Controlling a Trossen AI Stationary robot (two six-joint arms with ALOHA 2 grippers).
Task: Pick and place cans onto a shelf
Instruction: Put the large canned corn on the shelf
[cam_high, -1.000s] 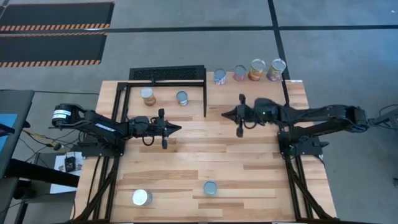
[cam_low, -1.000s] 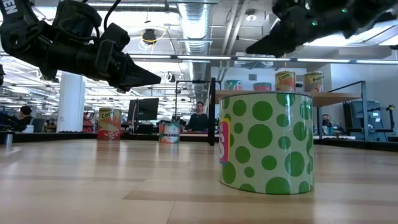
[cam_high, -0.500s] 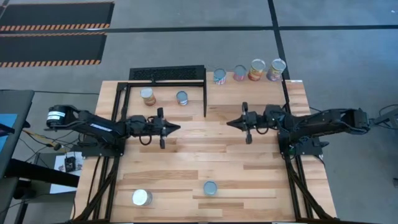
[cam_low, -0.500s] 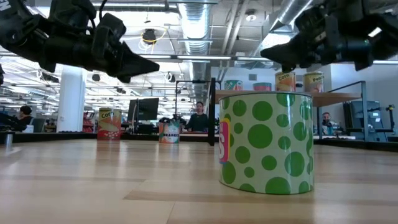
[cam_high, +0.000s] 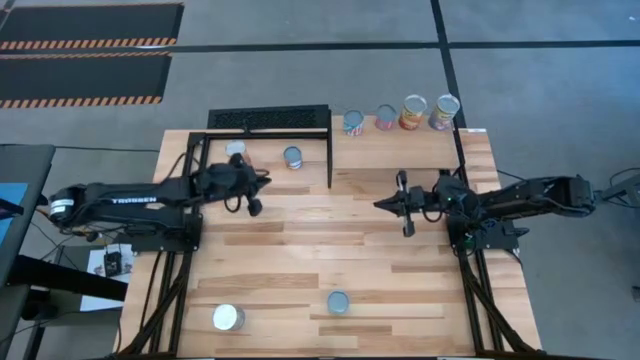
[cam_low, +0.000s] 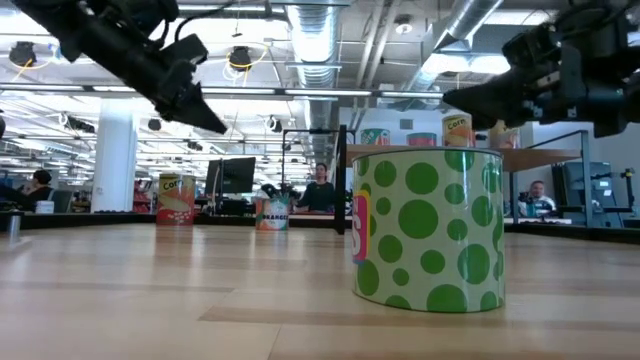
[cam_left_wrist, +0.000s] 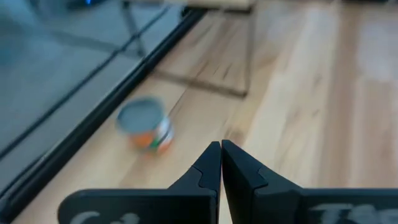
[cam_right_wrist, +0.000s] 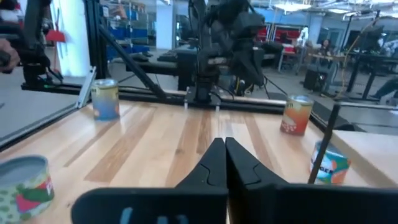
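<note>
A: Start at the grippers. How do they stand?

B: The left gripper (cam_high: 262, 180) is clenched on nothing, its two dark fingers pressed tip to tip in its wrist view. It hovers at about ten o'clock on the wooden table (cam_high: 300, 250), inside the black metal shelf frame (cam_high: 268, 118), pointing toward an orange-labelled can (cam_left_wrist: 145, 125) with a silvery round top. The right gripper (cam_high: 383, 204) is clenched and empty too, at about three o'clock, aimed toward the table's centre.

A: And what sits inside the frame?

B: Two tins stand on the table between its uprights: the can with the silvery top (cam_high: 292, 156) in plain sight, and beside it a second can (cam_high: 235, 148) partly hidden by the left arm.

A: The rest of the cans?

B: Four stand in a row along the far edge, at twelve to one o'clock: a blue-labelled can (cam_high: 352, 122), a pinkish can (cam_high: 386, 117), a yellow-orange can (cam_high: 413, 112) and one more tin (cam_high: 445, 111). Near the front edge, at six to seven o'clock, are a white-topped can (cam_high: 228, 317) and a grey-topped can (cam_high: 338, 301), well apart. From table height a smooth white tin with green dots (cam_low: 427, 229) stands upright, closest to the lens
</note>
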